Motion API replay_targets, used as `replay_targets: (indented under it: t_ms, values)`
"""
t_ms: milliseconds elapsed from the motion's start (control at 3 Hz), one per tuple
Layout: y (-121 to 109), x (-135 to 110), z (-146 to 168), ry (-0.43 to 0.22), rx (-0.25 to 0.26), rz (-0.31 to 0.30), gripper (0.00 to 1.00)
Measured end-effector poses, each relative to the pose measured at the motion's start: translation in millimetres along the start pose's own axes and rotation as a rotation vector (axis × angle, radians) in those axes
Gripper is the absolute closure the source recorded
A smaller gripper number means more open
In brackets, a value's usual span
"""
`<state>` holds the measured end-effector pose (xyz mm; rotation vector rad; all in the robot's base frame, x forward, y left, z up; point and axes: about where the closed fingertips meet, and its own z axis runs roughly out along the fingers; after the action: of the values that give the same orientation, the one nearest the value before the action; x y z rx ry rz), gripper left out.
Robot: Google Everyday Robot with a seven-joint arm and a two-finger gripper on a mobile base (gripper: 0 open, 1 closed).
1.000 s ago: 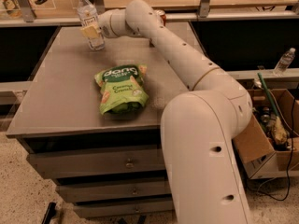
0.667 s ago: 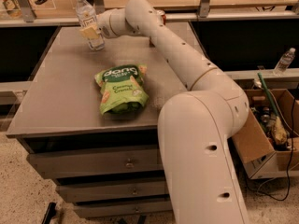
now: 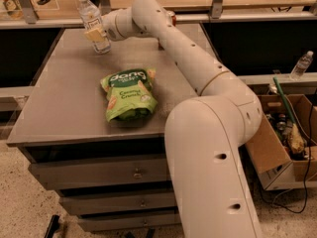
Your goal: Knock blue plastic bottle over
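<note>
Since the frame 1.0 s ago, the blue plastic bottle is seen tipped further: its cap is shifted left while its base is kept at the same spot on the table top.

Fig.: single camera view, largest to smallest.
- Robot arm: stretched from lower right, across the table, to the far-left corner.
- Table w/ drawers: front drawers cut off at bottom edge.
- Cardboard box: on the floor at right, partly cut off.
- Green snack bag: laid flat near table centre, well apart from the bottle.
- Bottle: stood at the far-left corner, leaned left, away from the wrist.
- Gripper: pressed against the bottle at mid-height; clenched or released cannot be told.
- Small bottle: far right, off the table.
- Red can: mostly hidden behind the arm.

Progress (judged): contact is made and the tilt is begun; the bottle is not yet down. Left to do: the push is to be carried on until it lies flat.

Hidden: bottle's mid-section is covered by the gripper; the mobile base is out of view.
</note>
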<state>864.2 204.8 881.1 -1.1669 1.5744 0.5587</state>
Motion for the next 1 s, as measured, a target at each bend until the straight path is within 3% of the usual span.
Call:
replay_targets:
  t_ms: [1000]
  values:
    - [-0.3,-1.5,-1.6,0.007,0.001,-0.022,1.0]
